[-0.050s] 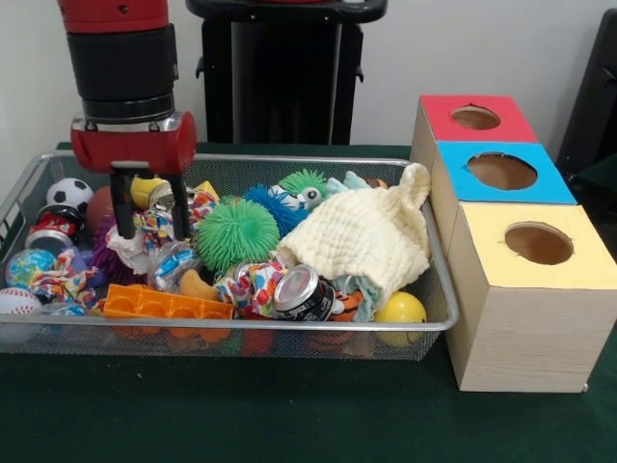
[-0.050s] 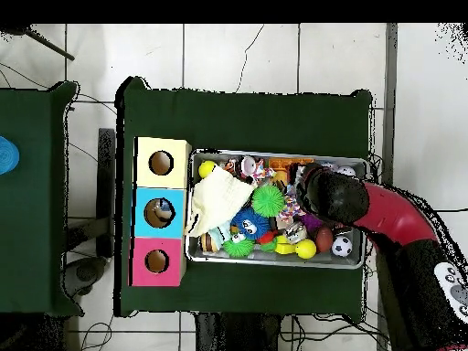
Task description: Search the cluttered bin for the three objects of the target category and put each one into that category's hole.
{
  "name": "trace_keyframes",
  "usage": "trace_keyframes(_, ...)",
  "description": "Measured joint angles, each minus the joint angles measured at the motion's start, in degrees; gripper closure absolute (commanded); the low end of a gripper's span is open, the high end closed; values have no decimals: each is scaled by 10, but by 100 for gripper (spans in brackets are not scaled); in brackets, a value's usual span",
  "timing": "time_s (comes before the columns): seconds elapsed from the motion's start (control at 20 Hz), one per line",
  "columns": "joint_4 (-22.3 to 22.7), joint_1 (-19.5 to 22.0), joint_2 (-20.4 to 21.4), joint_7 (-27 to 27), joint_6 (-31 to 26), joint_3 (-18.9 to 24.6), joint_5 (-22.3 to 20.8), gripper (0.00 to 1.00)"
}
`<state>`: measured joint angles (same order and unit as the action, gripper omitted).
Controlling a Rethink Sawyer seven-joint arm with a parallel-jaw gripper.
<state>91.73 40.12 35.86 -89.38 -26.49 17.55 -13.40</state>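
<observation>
So the gripper (image 1: 149, 204) hangs low over the left part of the wire mesh bin (image 1: 439, 289), fingers spread w/ nothing between them, tips above a crumpled multicolour wrapper/cloth bundle (image 1: 154, 231). Jaws released, over that bundle – reads as lining up for a pick, not a carry.

Bin sits on the green table cloth (image 1: 289, 415), just beside the row of three wooden boxes, so drops are a short swing: red-topped box (image 1: 501, 123) farthest, blue-topped box (image 1: 540, 183) mid, yellow-topped box (image 1: 578, 256) nearest cam, each w/ one round hole on top.

Target category isn't told by anything visible, so which 3 items count can't be said. Candidates by type:
- balls: soccer ball (image 1: 69, 193), baseball (image 1: 17, 302), yellow ball (image 1: 400, 309), globe-print ball (image 1: 29, 265)
- cans: silver can (image 1: 302, 292) lying on its side, another can (image 1: 48, 238) at left
- soft/spiky: green spiky ball (image 1: 236, 234), cream knit cloth (image 1: 362, 236) draped over stuff at right, prob. hiding more.

Orange tray (image 1: 164, 304) lies against the near wall.

Labels: can print too small to read; no legible brand or writing anywhere. Boxes carry colour only, no text.

Overhead view: arm (image 2: 366, 206) covers the bin's right end, gripper itself hidden under it.
</observation>
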Motion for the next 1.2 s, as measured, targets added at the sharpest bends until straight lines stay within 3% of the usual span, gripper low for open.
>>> trace_keyframes(0.6, 5, -56, -3, 0, 0, -41, 0, 0)
trace_keyframes(1.2, 4, -59, -3, 0, 0, -59, -20, 0)
